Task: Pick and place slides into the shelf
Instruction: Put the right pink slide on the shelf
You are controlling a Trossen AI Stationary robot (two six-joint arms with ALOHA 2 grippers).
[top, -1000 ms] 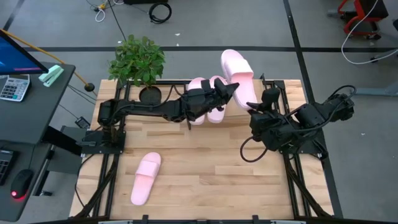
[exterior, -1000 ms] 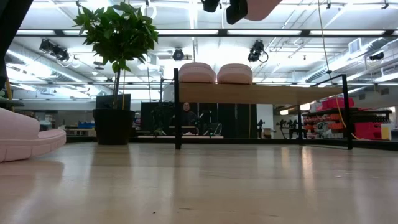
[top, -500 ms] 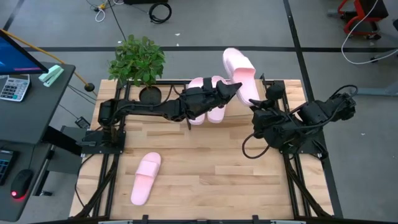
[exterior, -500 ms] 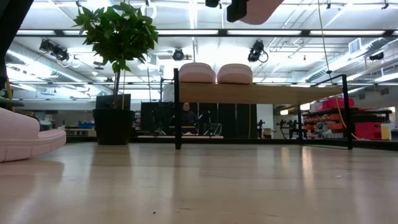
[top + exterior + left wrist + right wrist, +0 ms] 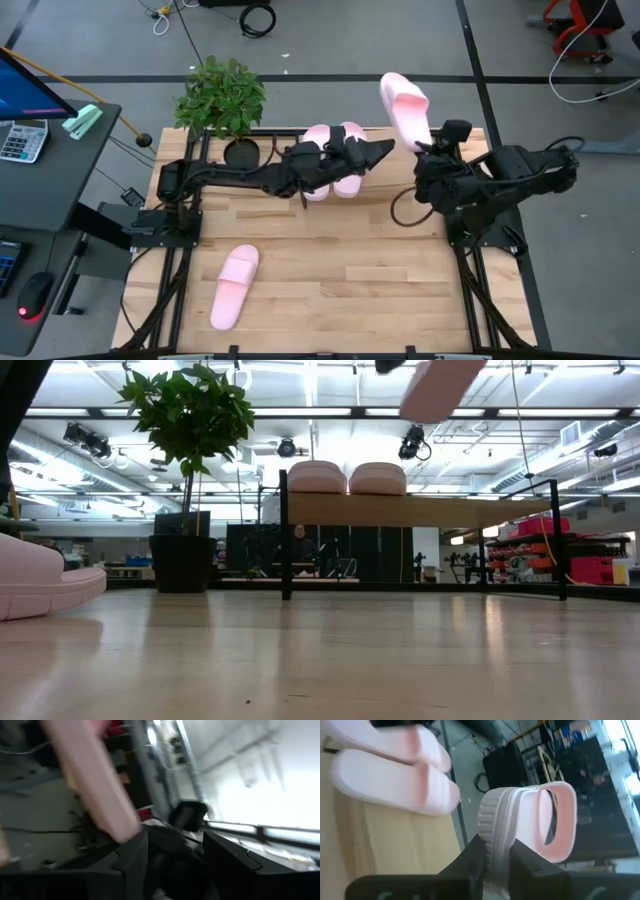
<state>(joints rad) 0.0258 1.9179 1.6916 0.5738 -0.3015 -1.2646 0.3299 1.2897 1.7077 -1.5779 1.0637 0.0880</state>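
The right gripper [image 5: 492, 865] carries a sandal [image 5: 405, 108], fingers clamped on its heel, above the shelf [image 5: 460, 135]; next, lowering it beside the two shelved sandals [image 5: 335, 150]; the left gripper [image 5: 385, 150] hovers nearby, fingers spread.

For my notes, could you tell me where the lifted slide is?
In the high view, the lifted slide is gripped by the right tool, above the shelf's right end.

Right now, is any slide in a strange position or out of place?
One slide is held up in the air by the right gripper, tilted above the shelf. Another slide lies alone on the table's near-left part. Two slides already sit on the shelf.
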